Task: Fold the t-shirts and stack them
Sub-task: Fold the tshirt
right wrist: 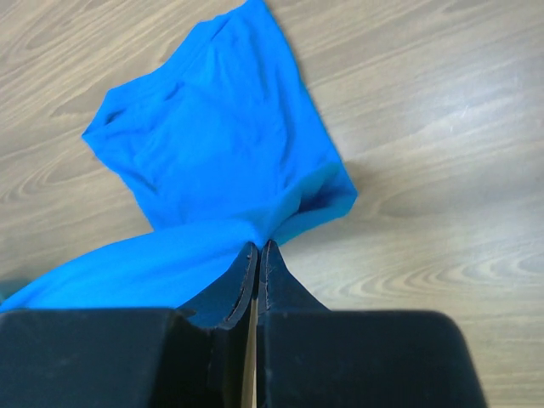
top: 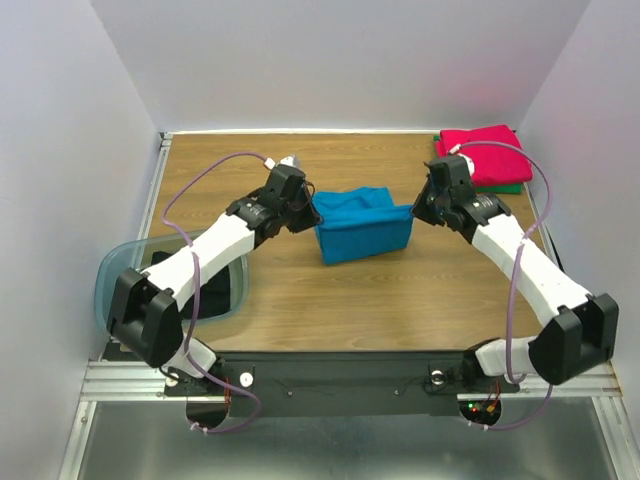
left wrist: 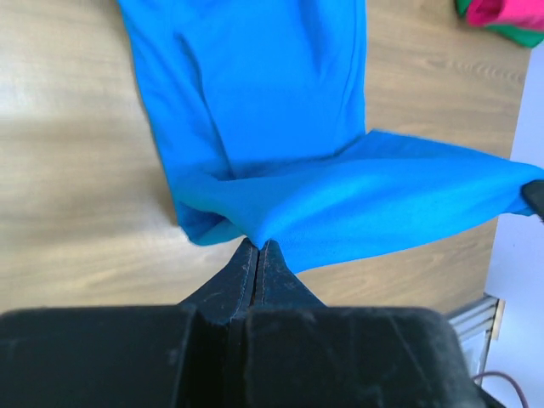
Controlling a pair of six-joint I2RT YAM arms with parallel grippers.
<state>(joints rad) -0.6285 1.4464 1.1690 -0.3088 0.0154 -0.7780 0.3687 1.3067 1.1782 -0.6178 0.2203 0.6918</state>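
Wood-grain table (top: 300, 310) sits between pale walls (top: 350, 60), with a translucent bin (top: 108, 280) at its 8 o'clock edge. At the centre, the bright blue t-shirt (top: 362, 228) is stretched between the left gripper (top: 311, 211), pinched tight on its 9 o'clock end, and the right gripper (top: 415, 212), pinched on its 3 o'clock end. The folded red-pink t-shirt (top: 485, 152) lies on the green t-shirt (top: 510, 188) at the table's 1 o'clock corner.

The left arm (top: 215, 245) rises from its base at the near left and stretches far and rightward toward mid-table. The right arm (top: 525, 265) mirrors it from the near right, angling leftward. The left gripper (top: 308, 208) and right gripper (top: 416, 210) face each other, well apart. Each has its jaws pressed together (the fingers (left wrist: 238, 276) sit nearly flush in both wrist views), pinching an edge of the blue t-shirt (top: 360, 228).
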